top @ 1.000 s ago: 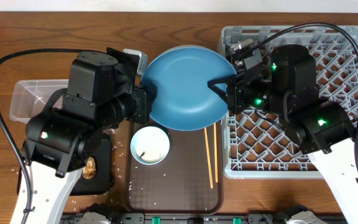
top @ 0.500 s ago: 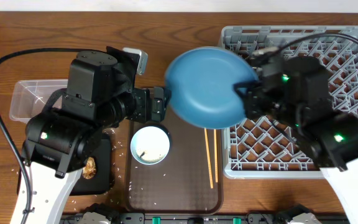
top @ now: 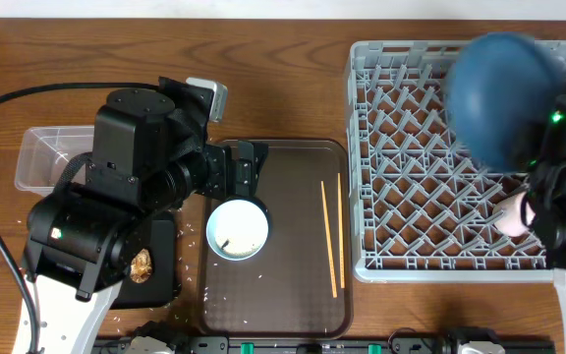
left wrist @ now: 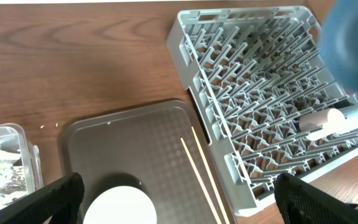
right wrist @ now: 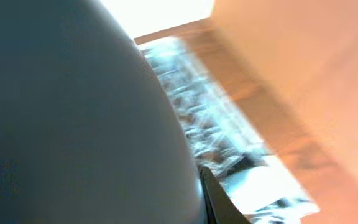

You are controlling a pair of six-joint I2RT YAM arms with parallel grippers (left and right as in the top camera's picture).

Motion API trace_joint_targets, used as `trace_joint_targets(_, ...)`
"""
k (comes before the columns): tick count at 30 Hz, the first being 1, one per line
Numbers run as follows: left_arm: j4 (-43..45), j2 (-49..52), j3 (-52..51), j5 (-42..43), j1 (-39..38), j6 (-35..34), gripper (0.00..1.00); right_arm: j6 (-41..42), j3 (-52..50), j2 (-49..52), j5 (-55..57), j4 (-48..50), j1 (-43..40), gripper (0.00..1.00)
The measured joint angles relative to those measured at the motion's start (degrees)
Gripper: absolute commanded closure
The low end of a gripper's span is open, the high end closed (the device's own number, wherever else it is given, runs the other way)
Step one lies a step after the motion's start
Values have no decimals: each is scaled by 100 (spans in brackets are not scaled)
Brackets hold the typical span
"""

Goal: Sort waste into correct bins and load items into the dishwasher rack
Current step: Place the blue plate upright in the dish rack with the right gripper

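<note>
The blue plate (top: pixel 504 93) hung in the upper right of the overhead frame, above the far right corner of the rack (top: pixel 401 177), its outline smeared. It looked tipped up rather than flat, probably so it could drop on edge between the pegs. The right gripper (right wrist: pixel 219 202) was partly hidden from above. Its wrist view showed the plate filling the left side and one dark finger at the rim, so the jaws seemed clenched on the plate's edge.

Most of the rack lay bare beneath the plate. Only two cups, one pinkish and one white, lay on their sides near the right edge, just below the plate in the frame. Those cups and the rack's right wall were the nearest things to clear. The pegs toward the centre and left offered open room.

Left of the rack, on the brown tray (top: pixel 283 295), lay two chopsticks (top: pixel 330 236) and, apart from them, a white bowl (top: pixel 237 229). The left gripper (top: pixel 244 167) hovered over the tray's top left edge, jaws spread wide and empty, just above the bowl in the frame.

Further left sat a clear tub (top: pixel 42 157). A black tray (top: pixel 160 285) at lower left held a brown lump (top: pixel 143 264).
</note>
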Motion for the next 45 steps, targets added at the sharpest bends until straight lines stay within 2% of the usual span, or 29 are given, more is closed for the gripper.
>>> trace_joint_targets(4, -44, 0, 0, 0, 0, 0, 2, -70, 0, 341, 957, 326, -98, 99)
trace_joint_targets(9, -164, -2, 0, 0, 0, 0, 2, -391, -2, 992, 1631, 750, -103, 99)
trace_joint_targets(16, -310, -2, 0, 0, 0, 0, 2, -920, -2, 2044, 2114, 1145, -103, 99)
trace_joint_targets(25, -422, -2, 0, -2, 0, 0, 2, -1003, -4, 2968, 2243, 1145, -103, 99)
trace_joint_targets(27, -437, -2, 0, 0, 0, 0, 2, -962, -4, 3073, 2234, 1147, -101, 93)
trace_joint_targets(28, -439, -2, 0, -2, 0, 0, 2, -946, -4, 3095, 2218, 1147, -101, 86)
trace_joint_targets(29, -444, -2, 0, 0, 0, 0, 2, -933, -4, 3119, 2190, 1143, -98, 75)
trace_joint_targets(30, -452, -2, 0, 0, 0, 0, 2, -896, -4, 3147, 2133, 1121, -98, 50)
trace_joint_targets(32, -472, -2, 0, -2, 0, 0, 2, -879, -4, 3204, 2135, 1067, -101, 32)
trace_joint_targets(34, -492, -2, 0, -2, 0, 0, 2, -861, -4, 3244, 2107, 1056, -101, 21)
trace_joint_targets(39, -498, -2, 0, -2, 0, 7, 2, -1062, -4, 3226, 1965, 1019, -39, 16)
trace_joint_targets(45, -501, 0, 0, -2, 0, 155, 2, -1893, -4, 2850, 608, 730, 356, 15)
